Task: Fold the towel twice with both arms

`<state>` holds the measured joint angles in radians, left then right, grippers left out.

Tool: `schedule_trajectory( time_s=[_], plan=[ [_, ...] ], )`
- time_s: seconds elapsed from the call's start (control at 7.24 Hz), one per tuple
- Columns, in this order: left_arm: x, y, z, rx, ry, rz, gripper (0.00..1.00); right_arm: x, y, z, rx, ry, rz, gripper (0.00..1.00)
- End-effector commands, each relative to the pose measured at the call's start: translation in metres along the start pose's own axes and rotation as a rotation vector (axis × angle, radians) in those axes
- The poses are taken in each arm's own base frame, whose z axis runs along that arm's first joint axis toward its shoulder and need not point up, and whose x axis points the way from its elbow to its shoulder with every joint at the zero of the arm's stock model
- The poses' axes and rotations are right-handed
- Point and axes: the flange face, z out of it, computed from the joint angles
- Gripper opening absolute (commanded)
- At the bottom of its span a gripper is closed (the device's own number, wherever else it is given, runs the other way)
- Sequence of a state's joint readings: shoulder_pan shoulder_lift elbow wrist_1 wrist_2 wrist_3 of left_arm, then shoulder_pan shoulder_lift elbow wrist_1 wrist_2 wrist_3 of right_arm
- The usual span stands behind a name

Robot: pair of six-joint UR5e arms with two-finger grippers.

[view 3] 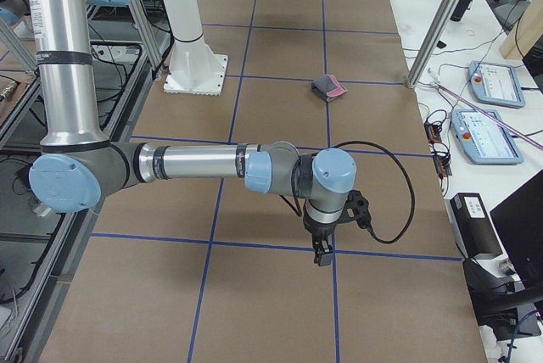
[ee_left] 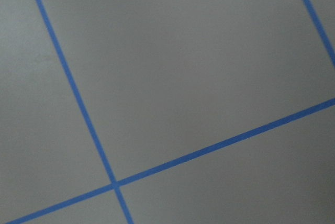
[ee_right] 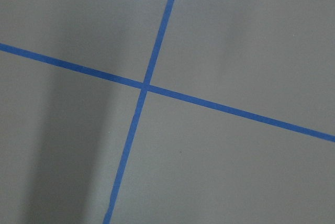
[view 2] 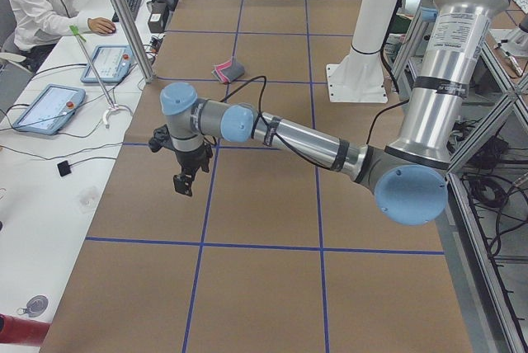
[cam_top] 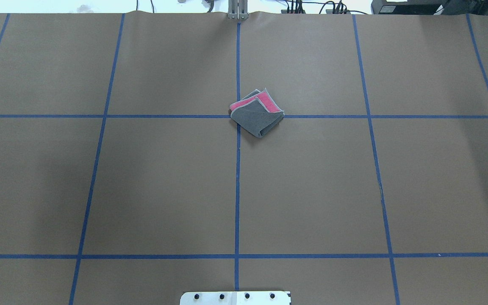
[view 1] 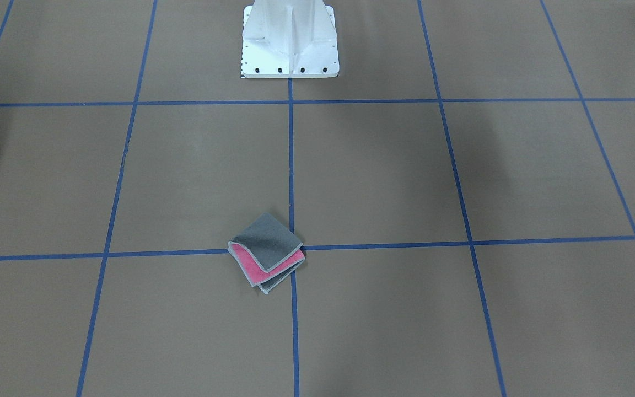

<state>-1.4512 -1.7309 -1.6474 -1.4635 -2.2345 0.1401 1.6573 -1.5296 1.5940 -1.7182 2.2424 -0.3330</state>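
I count 1 towel [view 1: 267, 252], 2 arms and 2 grippers. The towel lies folded into a small square packet on the brown table [view 1: 383, 171]. Its dark grey face is on top, and a pink strip and the light grey edging show along 2 sides. It sits on the crossing of 2 blue tape lines [view 1: 291, 160], on the centre line straight out from my white pedestal base [view 1: 290, 41] and toward the operators' side.

My left arm [view 2: 305, 143] stretches low along the table, and my left gripper [view 2: 183, 181] hangs pointing down above the surface. The towel is well apart from it, further along the table. My right arm [view 3: 195, 164] reaches out the same way at the other end. My right gripper [view 3: 323, 253] hangs high above the table, and the towel is well apart from it too.

Neither gripper touches the towel. Only the side views show them. The left set of jaws is open, but I cannot tell how far the right set is parted.

Each of my 2 wrist cameras sees only bare table with 1 tape crossing. 1 operator [view 2: 49, 2] sits at a desk beside the table.
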Motion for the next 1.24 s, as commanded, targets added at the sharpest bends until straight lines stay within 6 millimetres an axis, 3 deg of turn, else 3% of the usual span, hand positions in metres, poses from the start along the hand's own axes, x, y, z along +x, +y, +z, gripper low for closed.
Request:
schedule_trajectory(
  time_s=[0.0,0.14,0.28,0.41,0.55,1.11],
  plan=[
    [-0.060,0.056,0.032,-0.019,-0.004,-0.097,1.00,0.012,0.023,0.013,-0.022,-0.008,0.040,1.00],
    [-0.064,0.063,0.031,-0.015,-0.001,-0.103,1.00,0.012,0.022,0.015,-0.025,-0.008,0.040,1.00],
    [-0.073,0.082,0.027,0.007,0.069,-0.144,1.00,0.010,0.021,0.013,-0.020,-0.007,0.038,1.00],
    [-0.081,0.102,0.011,0.053,0.142,-0.186,1.00,0.009,0.018,0.010,-0.016,-0.005,0.038,1.00],
    [-0.077,0.129,0.010,0.055,0.142,-0.199,1.00,0.007,0.015,0.007,-0.009,-0.004,0.074,1.00],
    [-0.072,0.132,0.003,0.070,0.137,-0.191,1.00,0.004,0.013,0.007,-0.009,-0.005,0.084,1.00]
  ],
)
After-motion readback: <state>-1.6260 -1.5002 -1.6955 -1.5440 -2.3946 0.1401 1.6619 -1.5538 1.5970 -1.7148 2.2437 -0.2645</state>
